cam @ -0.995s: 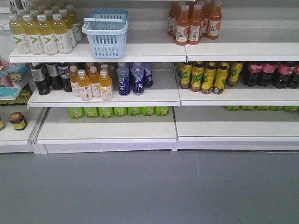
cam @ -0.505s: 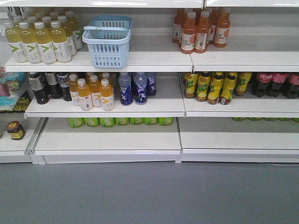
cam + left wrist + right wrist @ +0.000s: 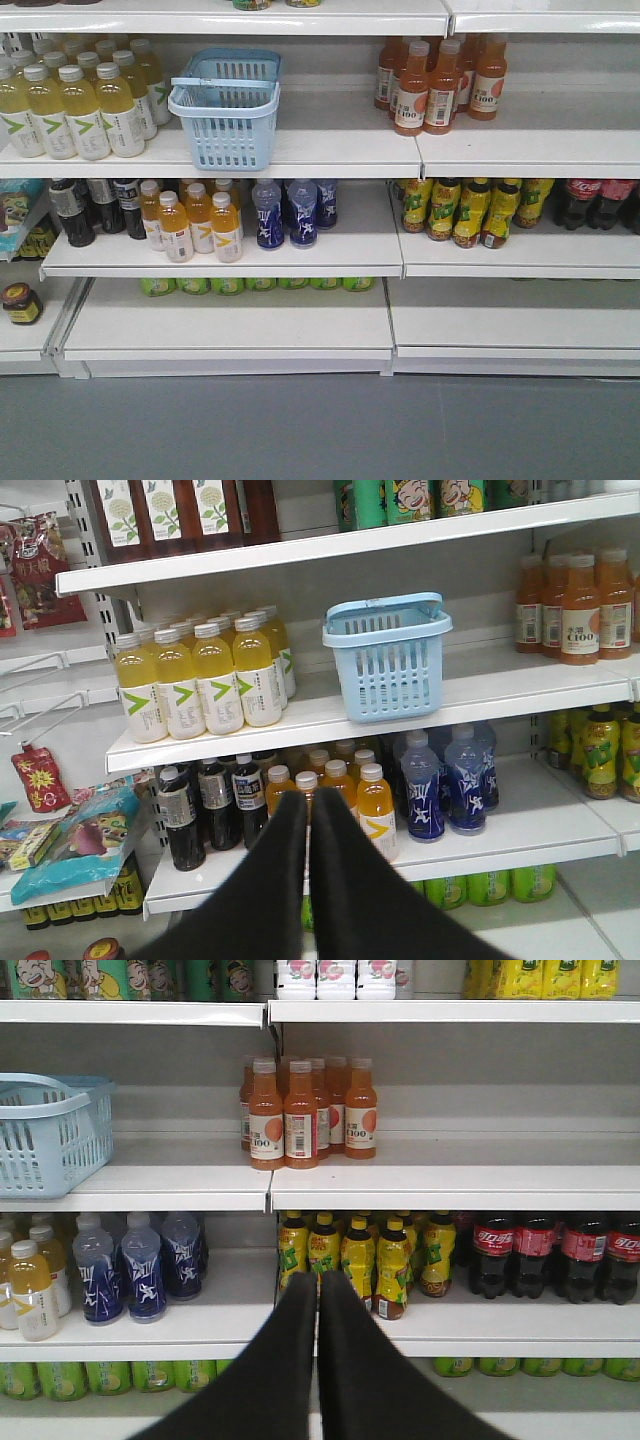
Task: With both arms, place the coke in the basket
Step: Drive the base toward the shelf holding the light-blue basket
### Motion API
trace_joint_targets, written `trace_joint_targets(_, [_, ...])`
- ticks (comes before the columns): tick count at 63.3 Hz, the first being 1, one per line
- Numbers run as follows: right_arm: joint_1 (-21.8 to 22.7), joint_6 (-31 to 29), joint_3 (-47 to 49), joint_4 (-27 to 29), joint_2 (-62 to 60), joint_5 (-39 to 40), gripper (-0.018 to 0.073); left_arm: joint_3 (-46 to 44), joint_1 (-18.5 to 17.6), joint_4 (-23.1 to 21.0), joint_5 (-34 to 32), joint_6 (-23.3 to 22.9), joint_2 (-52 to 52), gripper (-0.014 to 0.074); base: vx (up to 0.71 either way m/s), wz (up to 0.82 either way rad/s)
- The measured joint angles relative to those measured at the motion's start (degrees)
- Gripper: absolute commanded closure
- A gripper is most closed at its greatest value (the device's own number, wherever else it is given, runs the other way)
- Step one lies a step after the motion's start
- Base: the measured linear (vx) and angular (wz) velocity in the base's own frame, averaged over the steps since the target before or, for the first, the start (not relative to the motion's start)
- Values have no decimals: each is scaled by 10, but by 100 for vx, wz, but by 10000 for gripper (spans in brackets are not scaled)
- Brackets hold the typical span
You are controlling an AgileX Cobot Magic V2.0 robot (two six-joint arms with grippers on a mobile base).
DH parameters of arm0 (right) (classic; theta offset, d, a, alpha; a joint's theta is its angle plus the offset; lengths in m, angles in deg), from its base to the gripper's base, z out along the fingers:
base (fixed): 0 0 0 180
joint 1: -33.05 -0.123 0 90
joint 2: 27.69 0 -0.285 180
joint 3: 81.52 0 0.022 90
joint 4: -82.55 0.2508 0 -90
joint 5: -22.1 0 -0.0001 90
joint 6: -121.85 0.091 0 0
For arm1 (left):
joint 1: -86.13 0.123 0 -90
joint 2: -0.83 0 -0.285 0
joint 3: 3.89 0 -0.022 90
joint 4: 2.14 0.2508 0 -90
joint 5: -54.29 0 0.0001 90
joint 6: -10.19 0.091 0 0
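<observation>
Two black grippers, jaws pressed together, empty: left gripper [image 3: 308, 802], right gripper [image 3: 318, 1282]. Red-labelled dark plastic cola bottles [image 3: 495, 1255] stand far right on the middle shelf [image 3: 560, 1322]; light blue slotted plastic basket [image 3: 228, 125] sits one shelf higher, leftward.

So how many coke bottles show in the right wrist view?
4 coke bottles, side by side, right of the yellow-labelled bottles; others may hide behind.

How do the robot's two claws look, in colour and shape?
Both the left claw and the right claw are plain matte black, each with two smooth fingers tapering to rounded tips. No cables or markings show.
</observation>
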Motion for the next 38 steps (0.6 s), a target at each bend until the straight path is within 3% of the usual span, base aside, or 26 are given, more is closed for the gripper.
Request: trace_joint_targets(38, [0,0,0,0,0,0,567,0,0,0,0,0,0,603,18,0])
